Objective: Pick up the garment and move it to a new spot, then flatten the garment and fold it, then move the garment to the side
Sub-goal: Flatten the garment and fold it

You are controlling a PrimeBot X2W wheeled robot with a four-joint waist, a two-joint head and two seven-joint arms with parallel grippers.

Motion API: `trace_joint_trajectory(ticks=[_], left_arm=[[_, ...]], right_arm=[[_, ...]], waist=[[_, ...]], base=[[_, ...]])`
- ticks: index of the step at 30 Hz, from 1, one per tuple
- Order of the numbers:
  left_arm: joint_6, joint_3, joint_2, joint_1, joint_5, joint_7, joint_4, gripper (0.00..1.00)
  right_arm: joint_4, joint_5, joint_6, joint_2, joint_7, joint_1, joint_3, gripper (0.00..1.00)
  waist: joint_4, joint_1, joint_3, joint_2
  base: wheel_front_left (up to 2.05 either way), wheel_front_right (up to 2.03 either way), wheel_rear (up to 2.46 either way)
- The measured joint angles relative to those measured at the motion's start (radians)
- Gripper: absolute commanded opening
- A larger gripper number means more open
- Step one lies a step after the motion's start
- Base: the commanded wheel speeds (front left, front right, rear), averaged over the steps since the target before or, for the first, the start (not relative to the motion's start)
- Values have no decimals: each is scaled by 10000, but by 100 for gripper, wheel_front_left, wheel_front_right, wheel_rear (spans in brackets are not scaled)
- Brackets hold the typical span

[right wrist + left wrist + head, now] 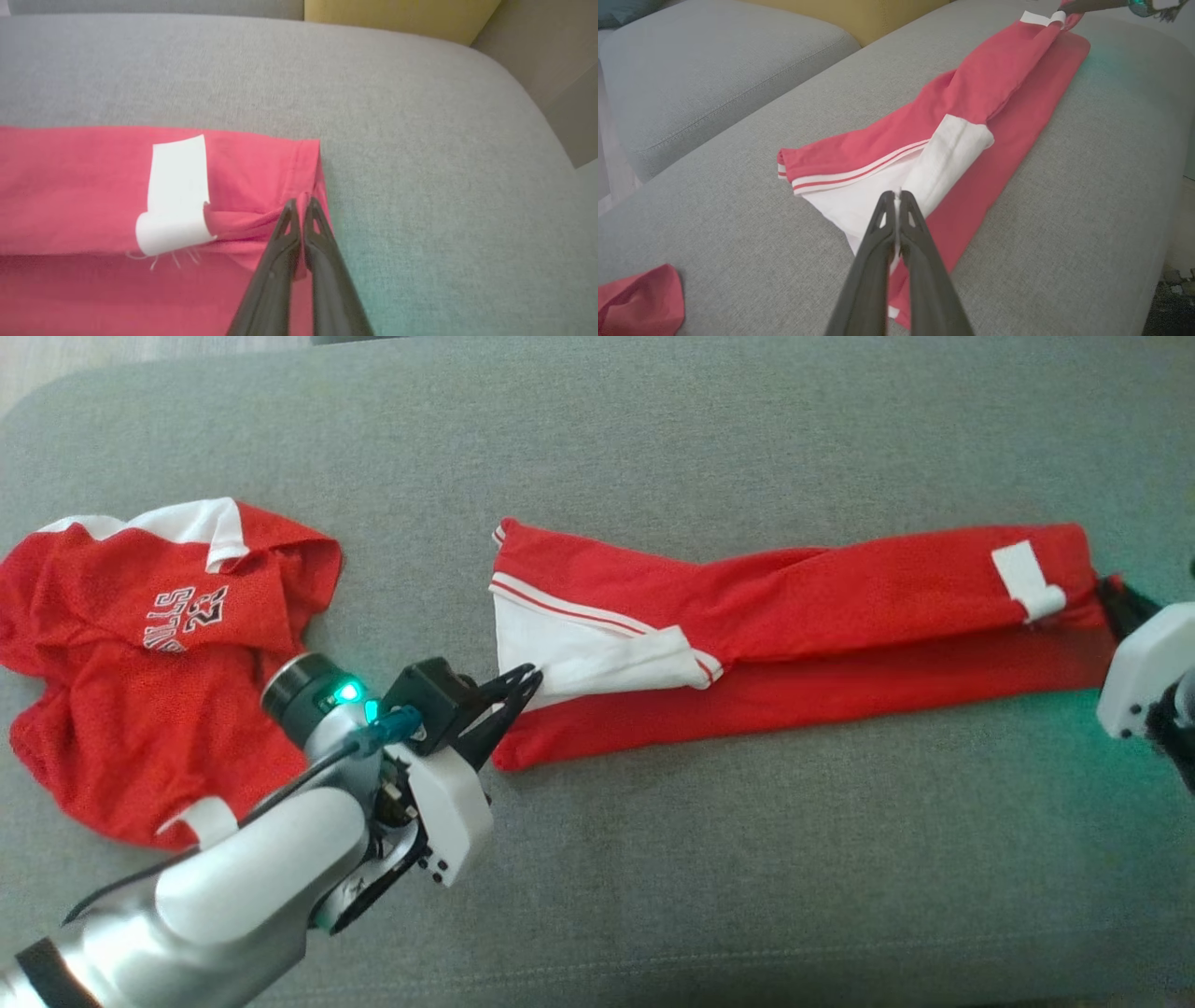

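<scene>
The garment (794,607) is red with white trim and lies folded into a long strip across the grey cushion (653,859). My left gripper (527,679) is shut on the white panel at the strip's left end; in the left wrist view a thin edge of white cloth shows between the closed fingers (897,193) over the garment (1004,84). My right gripper (1116,597) is shut on the red hem at the right end. In the right wrist view its tips (301,201) pinch bunched red cloth of the garment (70,186) beside a curled white label (177,186).
A second red jersey (140,663) with white lettering lies crumpled at the left, close behind my left forearm; its corner (640,298) shows in the left wrist view. Another grey cushion (714,70) and a yellow one (397,16) lie beyond. The cushion edge curves away at the right.
</scene>
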Motion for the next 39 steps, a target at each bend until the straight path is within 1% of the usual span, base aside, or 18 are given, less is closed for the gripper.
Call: trace_joint_trajectory(ticks=[5,11,12,13,14,15,16,21,25,27,28,29,30,32,34,36,38,39], left_arm=[[2,-56,-128,190,-13,-2,265,0],[-12,-59,-443,262,-209,-2,587,0],[-17,-59,-477,295,-245,-2,654,0],[-67,-61,-516,328,-291,0,736,0],[-82,-63,-543,349,-291,-13,794,40],[-23,-35,-558,364,-293,-115,828,89],[102,59,-577,370,-345,-272,851,100],[474,754,-598,367,-752,-905,1016,100],[823,1333,-686,406,-991,-1329,1020,100],[1053,1747,-721,561,-1106,-1534,1005,100],[1317,2293,-811,828,-1296,-1636,920,100],[1448,2633,-869,1008,-1375,-1693,828,100],[1448,2633,-869,1008,-1375,-1693,828,100],[1689,3440,-1034,1400,-1388,-1701,598,100],[1854,4458,-1306,1829,-1104,-1703,165,100],[1864,5377,-1639,2314,-702,-1705,-173,100],[1923,5822,-1789,2849,117,-1749,-259,100],[1944,6077,-1904,3173,403,-1766,-261,100]], right_arm=[[-552,366,0,-345,941,325,430,0],[-782,435,0,-516,1346,351,631,0],[-769,431,0,-516,1377,355,627,31],[-721,422,0,-514,1379,356,598,100],[-635,416,0,-512,1379,355,562,100],[-541,389,0,-502,1377,357,489,100],[-408,374,0,-483,1369,360,328,100],[52,548,0,-297,637,361,-792,100],[-8,548,0,119,-512,360,-1507,100],[-328,548,0,339,-1216,366,-1707,100],[-732,472,0,558,-1964,399,-1910,100],[-961,380,0,656,-2357,458,-2031,100],[-961,380,0,656,-2357,458,-2031,100],[-1352,299,0,888,-2828,643,-2439,100],[-1808,104,0,1110,-3041,963,-2894,100],[-2351,-236,0,1411,-3135,1397,-3402,100],[-2984,-748,0,1760,-3156,1936,-3887,100],[-3396,-1237,0,1898,-3156,2257,-4094,100]], waist=[[-88,0,-5,0],[-155,0,27,0],[-161,0,25,0],[-168,0,15,0],[-177,0,-10,0],[-190,0,-47,0],[-201,0,-97,0],[-239,0,-469,0],[-300,0,-790,0],[-355,0,-937,0],[-421,0,-1091,0],[-453,0,-1165,0],[-453,0,-1165,0],[-515,0,-1307,0],[-573,0,-1425,0],[-626,0,-1540,0],[-677,0,-1637,0],[-703,0,-1674,0]], base=[[0,0,0],[0,0,0],[0,0,0],[0,0,0],[0,0,0],[0,0,0],[0,0,0],[0,0,0],[0,0,0],[0,0,0],[0,0,0],[0,0,0],[0,0,0],[0,0,0],[0,0,0],[0,0,0],[0,0,0],[0,0,0]])
